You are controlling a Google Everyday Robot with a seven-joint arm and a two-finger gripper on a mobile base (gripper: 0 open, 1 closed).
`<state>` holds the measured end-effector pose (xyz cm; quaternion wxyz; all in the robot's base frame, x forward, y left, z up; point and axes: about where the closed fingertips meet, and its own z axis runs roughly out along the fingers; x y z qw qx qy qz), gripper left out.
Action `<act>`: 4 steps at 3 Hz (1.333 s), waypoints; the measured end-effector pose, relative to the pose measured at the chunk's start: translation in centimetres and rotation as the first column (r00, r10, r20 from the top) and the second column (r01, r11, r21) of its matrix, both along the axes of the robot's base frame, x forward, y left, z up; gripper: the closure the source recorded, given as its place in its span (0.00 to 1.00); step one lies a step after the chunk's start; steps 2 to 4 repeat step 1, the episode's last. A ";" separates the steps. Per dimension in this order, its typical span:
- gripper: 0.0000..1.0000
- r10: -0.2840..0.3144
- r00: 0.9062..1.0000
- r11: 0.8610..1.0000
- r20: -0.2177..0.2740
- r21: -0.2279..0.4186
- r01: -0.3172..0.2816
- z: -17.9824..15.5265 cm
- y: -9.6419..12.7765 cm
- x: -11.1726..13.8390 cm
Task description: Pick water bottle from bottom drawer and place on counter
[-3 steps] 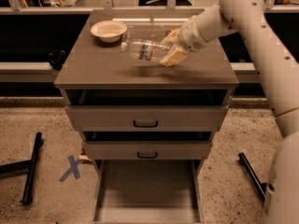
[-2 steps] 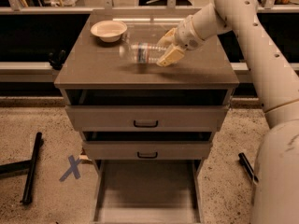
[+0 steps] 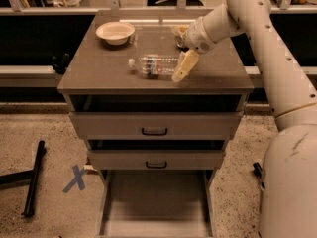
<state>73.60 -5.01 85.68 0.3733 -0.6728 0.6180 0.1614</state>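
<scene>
The water bottle (image 3: 154, 65), clear with a white cap and a red-blue label band, lies on its side on the counter (image 3: 99, 71), cap pointing left. My gripper (image 3: 176, 54) is at the bottle's right end, low over the counter. It is open: one tan finger (image 3: 184, 66) slants down in front of the bottle's base and the other finger (image 3: 179, 31) is behind it. The bottom drawer (image 3: 156, 202) is pulled out below, and its flat grey floor shows nothing on it.
A cream bowl (image 3: 115, 32) stands at the counter's back left. The two upper drawers with black handles (image 3: 154, 131) are slightly ajar. A black stand leg (image 3: 33, 178) and a blue X mark (image 3: 76, 178) are on the floor at the left. My white arm (image 3: 277, 58) fills the right side.
The bottle has come down from a tilted hold onto the counter and lies flat. My gripper's fingers have spread apart from it.
</scene>
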 end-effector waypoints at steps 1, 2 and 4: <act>0.00 -0.003 1.000 1.000 0.026 0.018 0.003 0.9 -1.0 -0.3; 0.00 -0.003 1.000 1.000 0.026 0.018 0.003 0.9 -1.0 -0.3; 0.00 -0.003 1.000 1.000 0.026 0.018 0.003 0.9 -1.0 -0.3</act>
